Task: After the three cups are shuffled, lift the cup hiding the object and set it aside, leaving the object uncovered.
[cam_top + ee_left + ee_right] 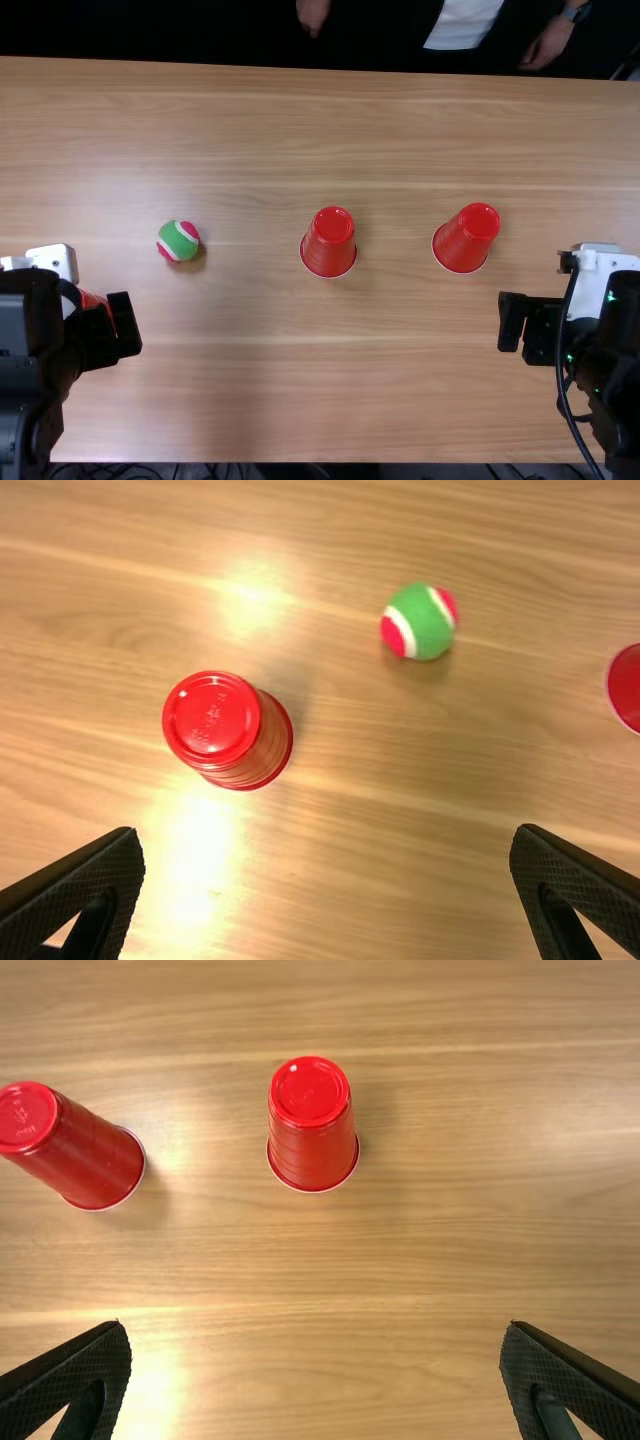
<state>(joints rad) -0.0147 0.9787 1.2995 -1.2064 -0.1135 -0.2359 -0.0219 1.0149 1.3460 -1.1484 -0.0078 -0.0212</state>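
A green, red and white ball (178, 240) (418, 621) lies uncovered on the table's left part. Two upside-down red cups stand apart from it: the middle cup (328, 242) (72, 1150) (626, 688) and the right cup (465, 238) (311, 1125). A third upside-down red cup (226, 731) stands near my left gripper (322, 840), mostly hidden under the left arm in the top view, where a red sliver (91, 298) of it shows. My left gripper (122, 325) is open and holds nothing. My right gripper (514, 325) (312, 1330) is open too, near of the right cup.
The wooden table (320, 120) stretches bare behind the cups. A person stands at its far edge, hands (545, 45) off the table.
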